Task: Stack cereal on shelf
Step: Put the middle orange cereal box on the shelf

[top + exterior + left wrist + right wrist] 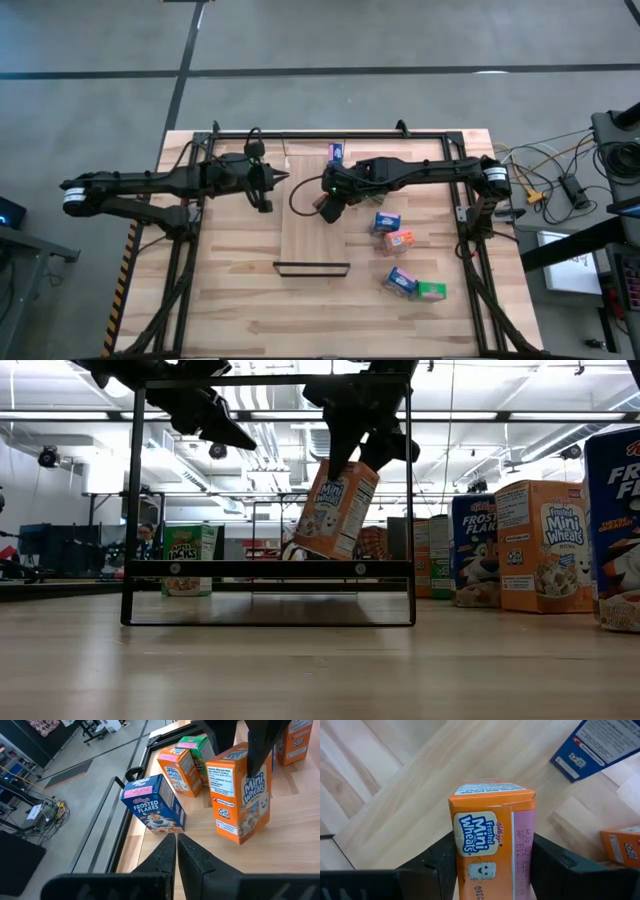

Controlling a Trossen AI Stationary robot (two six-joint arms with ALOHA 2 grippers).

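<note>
Right wrist view shows the right gripper point(492, 865) clamped on an orange Mini Wheats box point(492, 837) — low view alone shows that box tilted, hanging above the shelf point(315, 235). Left gripper point(176, 852), pinched closed and empty, hovers near a blue Frosted Flakes box point(154, 805); more boxes point(400, 262) lie scattered beside the shelf.

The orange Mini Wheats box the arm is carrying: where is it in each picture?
High view: orange Mini Wheats box near the middle, mostly hidden under the right end effector, over the shelf.
Low view: tilted, top centre.
Left wrist view: upright, right of centre.
Right wrist view: centre, between the fingers.
Shared landmark: the blue Frosted Flakes box.
</note>
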